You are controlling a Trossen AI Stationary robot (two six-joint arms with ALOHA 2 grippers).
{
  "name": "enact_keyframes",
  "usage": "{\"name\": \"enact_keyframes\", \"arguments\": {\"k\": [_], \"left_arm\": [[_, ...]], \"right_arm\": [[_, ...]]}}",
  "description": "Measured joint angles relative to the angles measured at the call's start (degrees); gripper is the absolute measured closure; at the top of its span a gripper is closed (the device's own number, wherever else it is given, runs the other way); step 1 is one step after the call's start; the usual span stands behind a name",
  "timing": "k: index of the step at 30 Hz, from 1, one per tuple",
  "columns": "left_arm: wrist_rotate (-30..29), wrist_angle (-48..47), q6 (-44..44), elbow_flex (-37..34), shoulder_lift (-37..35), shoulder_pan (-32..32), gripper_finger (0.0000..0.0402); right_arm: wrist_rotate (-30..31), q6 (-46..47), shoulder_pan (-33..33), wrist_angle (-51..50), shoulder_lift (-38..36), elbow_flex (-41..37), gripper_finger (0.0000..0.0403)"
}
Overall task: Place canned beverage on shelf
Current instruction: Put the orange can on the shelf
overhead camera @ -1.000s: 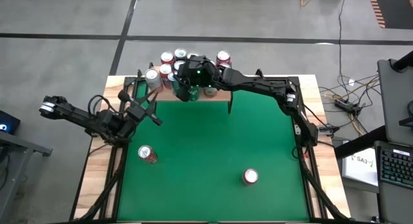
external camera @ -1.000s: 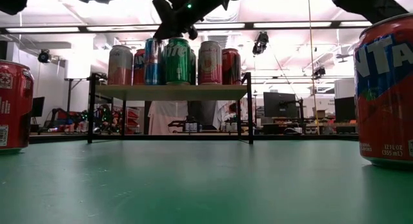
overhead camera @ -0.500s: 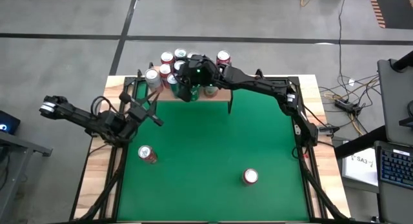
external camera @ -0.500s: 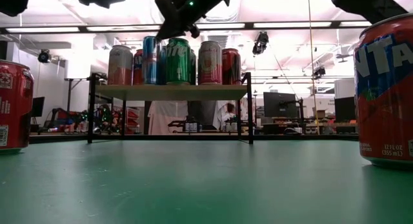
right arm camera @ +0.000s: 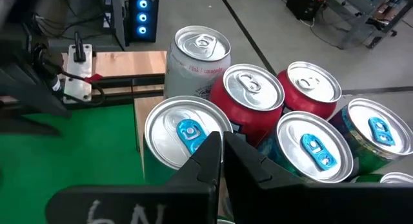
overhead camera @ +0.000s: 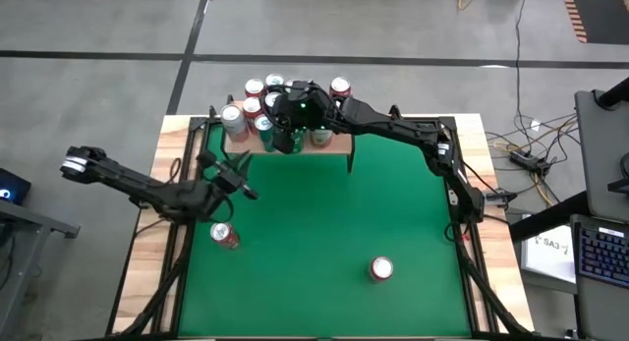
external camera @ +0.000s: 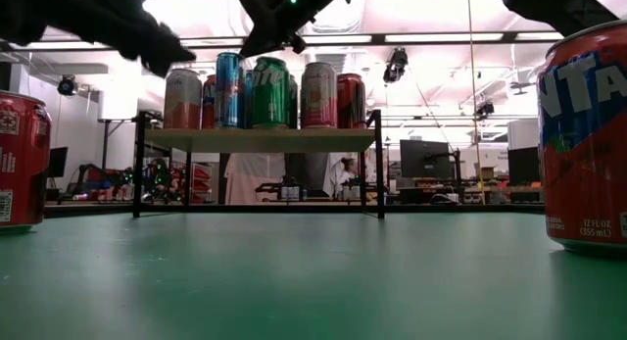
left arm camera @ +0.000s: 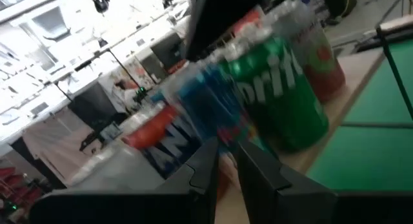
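Observation:
The shelf [overhead camera: 339, 144], a light-wood board on black legs at the table's far edge, carries several upright cans [overhead camera: 257, 89]. Among them a green can [external camera: 270, 93] stands at the front. My right gripper [overhead camera: 288, 140] is shut and hovers close over the tops of the front cans [right arm camera: 184, 130]. My left gripper [overhead camera: 241, 182] is shut and holds nothing. It hangs in the air over the table's left part, pointing level toward the shelf [left arm camera: 361, 69]. A red can [overhead camera: 224, 235] stands on the green table just nearer than it. My right gripper's shut fingertips [external camera: 249, 48] come from above, slanting down, to the level of the can tops, between the blue can [external camera: 229, 90] and the green one. Whether they touch a can I cannot tell.
A second red-orange can [overhead camera: 381, 269] stands upright on the table at the near right; it looms large in the low view [external camera: 588, 134]. The middle of the green table [overhead camera: 334, 213] holds no objects. Black frame rails run along the table's left and right sides.
My left gripper has sunk, drifted a little toward the table's right and near edges, and rolled somewhat; it now shows at the upper left of the low view. Its fingers stay shut. My right gripper has kept its place over the shelf's cans.

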Motion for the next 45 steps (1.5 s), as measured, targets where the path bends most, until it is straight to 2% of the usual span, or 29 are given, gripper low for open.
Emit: {"name": "enact_keyframes", "arguments": {"k": [5, 9, 13, 29, 40, 45], "left_arm": [[5.7, -0.4, -7.3, -0.8, 3.4, 6.2, 0.0362], [8.2, 0.0, -8.9, 0.0, 6.9, 10.9, 0.0362], [8.9, 0.1, -8.9, 1.6, 10.1, 12.9, 0.0362], [10.7, 2.0, -8.9, 3.6, 16.0, 15.4, 0.0362], [11.6, 3.1, -9.1, 3.6, 15.6, 16.1, 0.0362], [11.6, 3.2, -9.1, 3.6, 15.6, 16.1, 0.0362]], "right_arm": [[0.0, -0.1, 0.0, 0.0, 0.0, 0.4, 0.0394], [0.0, -0.7, 0.0, 0.2, 0.0, 1.2, 0.0394], [0.0, -1.6, 0.0, 0.9, 0.0, 1.2, 0.0394], [0.1, -2.6, 0.8, -3.3, 0.9, 1.2, 0.0394], [0.1, -2.6, 2.3, -4.0, 0.9, 2.2, 0.0394], [3.0, -2.7, 2.3, -4.1, 0.9, 2.2, 0.0394]]}}
